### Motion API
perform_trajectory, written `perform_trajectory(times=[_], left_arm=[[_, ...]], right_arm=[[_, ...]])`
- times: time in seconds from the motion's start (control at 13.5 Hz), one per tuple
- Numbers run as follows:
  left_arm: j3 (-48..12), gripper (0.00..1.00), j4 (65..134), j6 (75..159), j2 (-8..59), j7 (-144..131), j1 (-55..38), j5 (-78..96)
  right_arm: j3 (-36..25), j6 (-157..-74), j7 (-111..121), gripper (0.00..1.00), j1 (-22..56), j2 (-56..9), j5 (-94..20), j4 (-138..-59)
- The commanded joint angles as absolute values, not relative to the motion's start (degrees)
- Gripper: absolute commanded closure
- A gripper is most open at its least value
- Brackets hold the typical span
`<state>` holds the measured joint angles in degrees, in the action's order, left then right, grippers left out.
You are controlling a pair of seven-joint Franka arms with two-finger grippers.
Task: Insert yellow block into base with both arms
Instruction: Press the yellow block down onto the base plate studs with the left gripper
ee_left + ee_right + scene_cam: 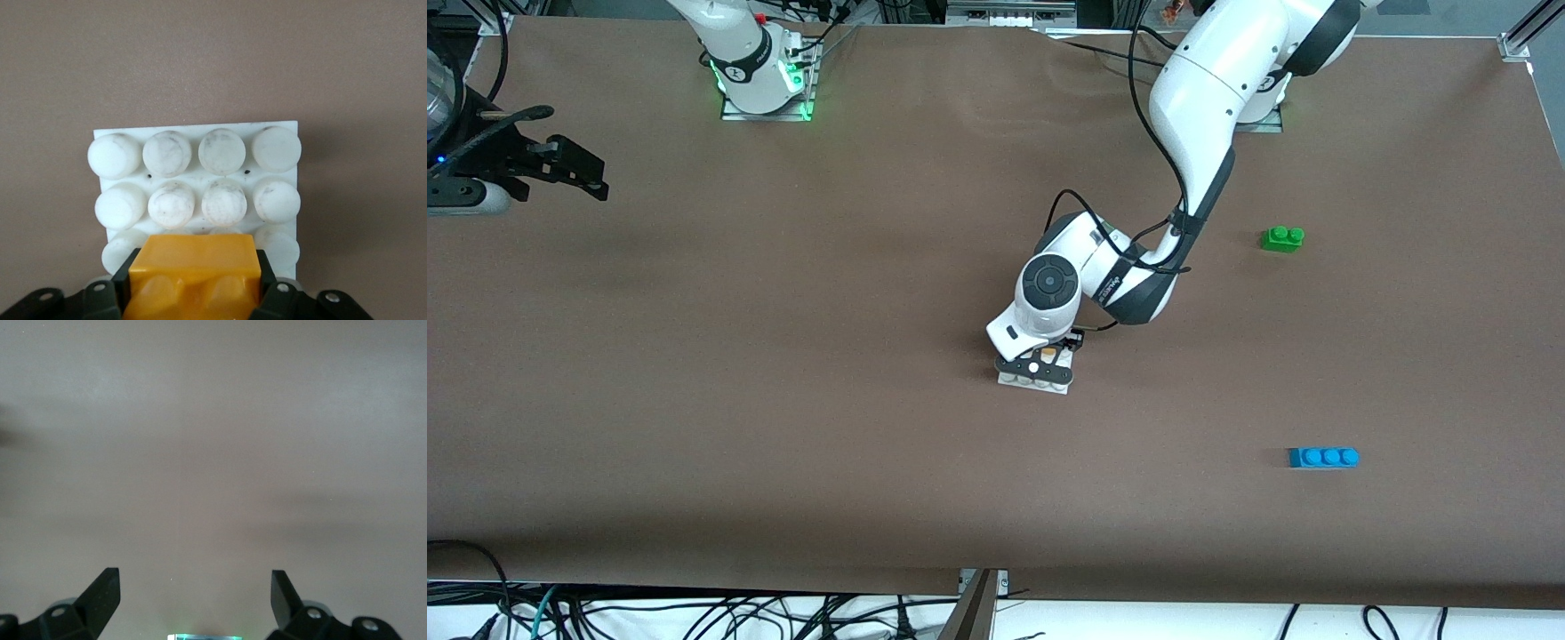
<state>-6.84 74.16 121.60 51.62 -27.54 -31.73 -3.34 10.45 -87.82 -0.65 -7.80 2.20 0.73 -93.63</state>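
Nearest the camera lies a blue brick (1323, 457). Left end effector (193, 293) grips the yellow block (193, 270) over the base (200, 177); pressing down squarely onto the studs likely comes next. Right end effector (195, 597) waits, fingers apart, empty, over bare tabletop (783, 400).

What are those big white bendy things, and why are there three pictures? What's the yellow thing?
Those are two robot arms bolted to a brown table. Each ends in a black end effector with two fingers, like a pincher.

The big picture comes from a camera up high, looking across the table. The other two come from small cameras on the arms' wrists, looking down past the fingers.

The left end effector is squeezing a yellow block and holds it over a white base covered in round bumps, in the middle of the table. The block is meant to press onto those bumps.

The right end effector is open and empty, waiting at its end of the table.

A green brick and a blue brick lie toward the left arm's end, the blue one nearer the high camera.
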Motion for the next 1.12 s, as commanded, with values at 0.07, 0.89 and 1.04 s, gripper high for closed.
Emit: perform_trajectory(times=[0.07, 0.89, 1.04], left_arm=[[-7.03, 0.67, 72.42, 119.01, 52.65, -26.98, -32.52, -3.87], [-6.86, 0.68, 72.42, 118.65, 53.35, -26.1, -32.52, -3.6], [-6.86, 0.68, 72.51, 119.87, 53.52, -25.93, -32.52, -3.6]], right_arm=[[10.63, -88.51, 0.44, 0.0, -8.35, 3.78, 1.14, -95.1], [10.63, -88.59, 0.44, 0.0, -8.35, 3.78, 1.14, -95.01], [10.63, -88.59, 0.44, 0.0, -8.35, 3.78, 1.14, -94.92]])
